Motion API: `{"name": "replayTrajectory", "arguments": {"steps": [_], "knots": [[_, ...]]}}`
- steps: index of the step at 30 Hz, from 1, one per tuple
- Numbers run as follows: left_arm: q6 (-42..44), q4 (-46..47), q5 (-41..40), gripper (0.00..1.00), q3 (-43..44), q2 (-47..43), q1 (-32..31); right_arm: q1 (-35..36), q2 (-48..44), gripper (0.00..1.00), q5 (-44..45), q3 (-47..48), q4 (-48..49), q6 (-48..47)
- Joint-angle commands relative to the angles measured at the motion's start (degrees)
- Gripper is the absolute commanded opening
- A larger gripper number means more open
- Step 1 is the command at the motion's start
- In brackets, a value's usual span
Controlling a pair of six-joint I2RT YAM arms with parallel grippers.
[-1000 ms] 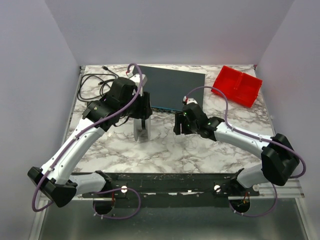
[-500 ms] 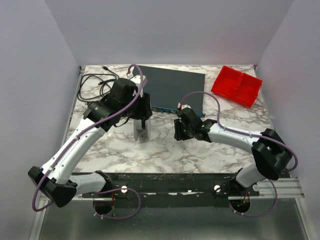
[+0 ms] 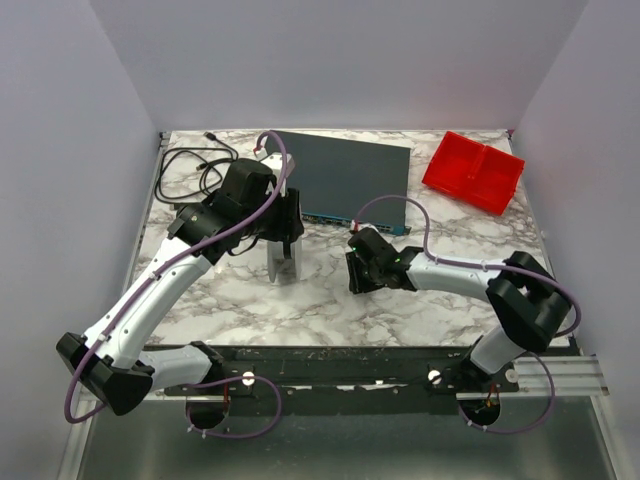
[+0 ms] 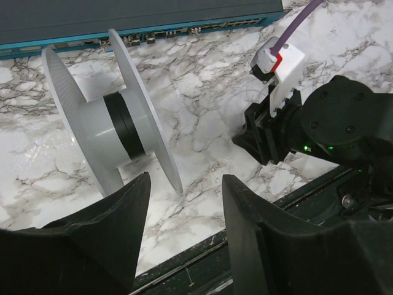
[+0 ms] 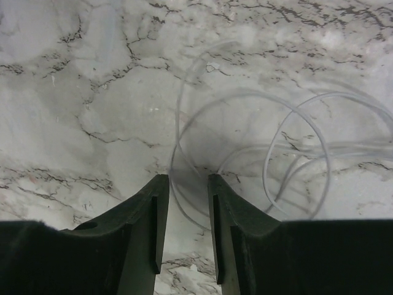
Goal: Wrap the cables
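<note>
The cables are a very thin white wire (image 5: 177,120) lying in loose loops on the marble table (image 3: 320,300). My right gripper (image 5: 184,179) points down at the table with a narrow gap between its fingers. One strand of the wire runs through that gap without being pinched. From above, the right gripper (image 3: 356,270) sits low at mid-table, and the wire is too fine to make out there. A white spool (image 4: 116,132) with a black band on its hub stands on its flanges. My left gripper (image 4: 185,178) hovers just beside it, open and empty; from above it (image 3: 285,232) is over the spool (image 3: 282,262).
A flat dark box with a blue port edge (image 3: 345,175) lies at the back centre. A red bin (image 3: 473,170) sits at the back right. A thicker black cord (image 3: 185,165) is coiled at the back left. The right arm's wrist (image 4: 276,132) shows in the left wrist view.
The right arm has moved slightly toward the front and lowered its gripper to the table, and its jaws have narrowed around a wire strand. The left arm and spool have not moved.
</note>
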Motion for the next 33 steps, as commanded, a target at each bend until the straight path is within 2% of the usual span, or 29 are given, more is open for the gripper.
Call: {"name": "replayTrajectory", "arguments": {"steps": [1,6,11,14,19,24,33], "knots": [[-0.3,1.0,0.7,0.52,-0.5,-1.3,0.0,2.2,3.0,0.38,2.1,-0.8,2.6,1.9],[-0.3,0.8,0.5,0.52,-0.7,-1.6,-0.1,4.4,5.5,0.32,7.7,-0.4,3.0,3.9],[-0.4,0.7,0.7,0.52,-1.1,-1.8,-0.1,5.0,5.8,0.1,9.7,-1.6,3.3,5.9],[-0.4,0.8,1.3,0.52,-1.2,-2.0,-0.2,4.9,2.7,0.01,12.0,-1.2,1.6,5.8],[0.1,1.1,3.8,0.52,-0.5,-1.7,-0.6,4.9,-5.3,0.01,13.4,1.7,-2.6,3.5],[1.5,2.3,7.4,0.52,0.3,-1.2,-1.6,5.0,-13.0,0.01,10.3,4.4,-4.3,0.9],[5.3,7.8,17.2,0.52,-0.2,0.3,-1.7,4.6,-20.6,0.01,5.2,10.6,-6.2,-4.0]]}}
